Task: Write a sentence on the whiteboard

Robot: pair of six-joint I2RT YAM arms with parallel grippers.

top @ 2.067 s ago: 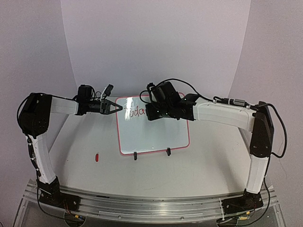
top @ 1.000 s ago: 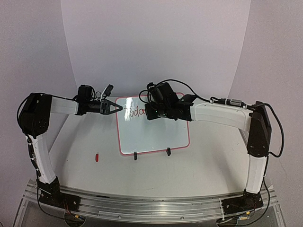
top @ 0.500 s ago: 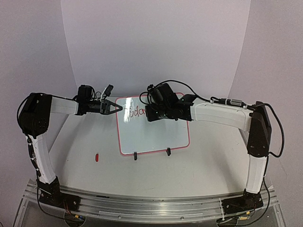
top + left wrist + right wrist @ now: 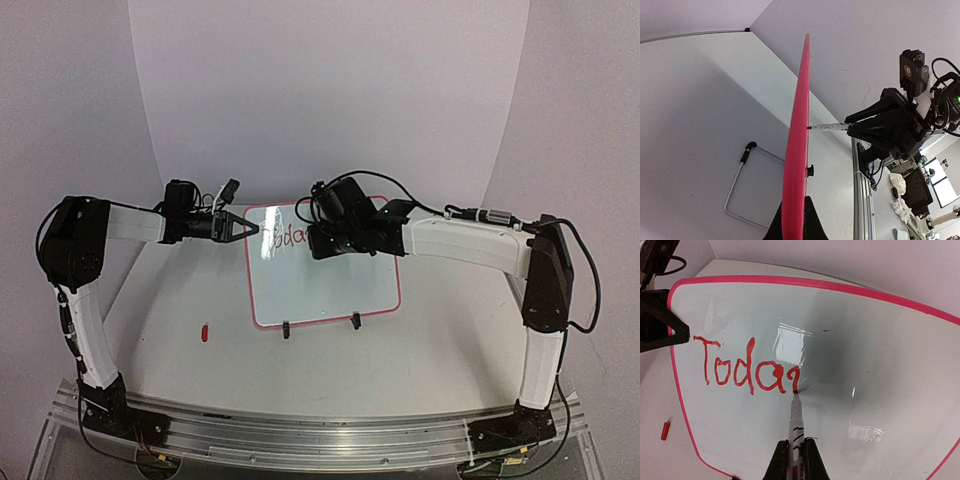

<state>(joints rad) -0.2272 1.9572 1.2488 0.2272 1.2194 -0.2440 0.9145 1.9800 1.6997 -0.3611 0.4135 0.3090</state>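
Top external: left arm reaches in level from frame left, and the left gripper point(image 4: 244, 228) meets the upper-left edge of the whiteboard point(image 4: 325, 285), which stands mid-frame. Right arm stretches in from frame right, with the right gripper point(image 4: 320, 243) at the board's top.

Left wrist: jaws closed on the board's red frame at bottom centre.

Right wrist: jaws clamped on a marker point(image 4: 795, 421) at bottom centre. Its tip touches the board where the sentence point(image 4: 747, 371) reads "Toda" plus a partial letter. Marker label illegible.

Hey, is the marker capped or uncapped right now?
Uncapped: the marker has its bare red tip pressed on the whiteboard, at the end of the red lettering.
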